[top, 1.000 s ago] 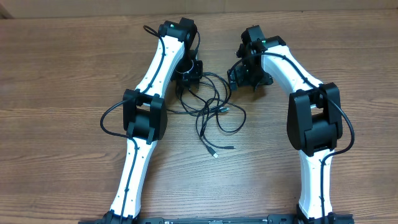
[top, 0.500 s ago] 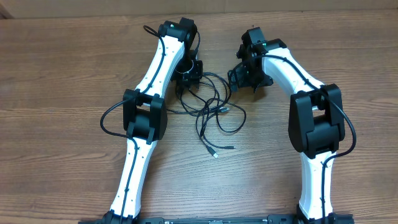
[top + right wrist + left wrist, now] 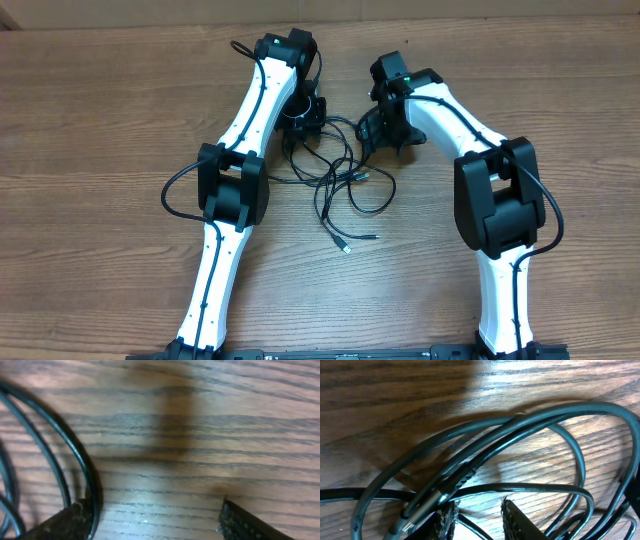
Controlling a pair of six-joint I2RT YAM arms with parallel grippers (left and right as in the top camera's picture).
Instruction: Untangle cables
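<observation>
The cables (image 3: pixel 352 152) lie as a tangle of thin black loops on the wooden table between the two arms, with a plug tip (image 3: pixel 346 248) trailing toward the front. My left gripper (image 3: pixel 303 128) is down at the tangle's left end. In the left wrist view several cable loops (image 3: pixel 520 425) cross ahead, a plug (image 3: pixel 427 507) lies by the left finger, and one thin strand runs through the gap of the left gripper (image 3: pixel 477 522), whose jaws stand apart. My right gripper (image 3: pixel 377 135) sits at the tangle's right edge, open wide (image 3: pixel 155 522), with a cable loop (image 3: pixel 85 465) against its left finger (image 3: pixel 65 522).
The wooden table (image 3: pixel 100 120) runs wide on both sides. Thicker black cables (image 3: pixel 180 180) hang along the white arms. The two wrists stand close together near the table's far middle.
The right arm has swung left, bringing its gripper up to the right edge of the tangle. The left arm and the cables have not visibly moved.
</observation>
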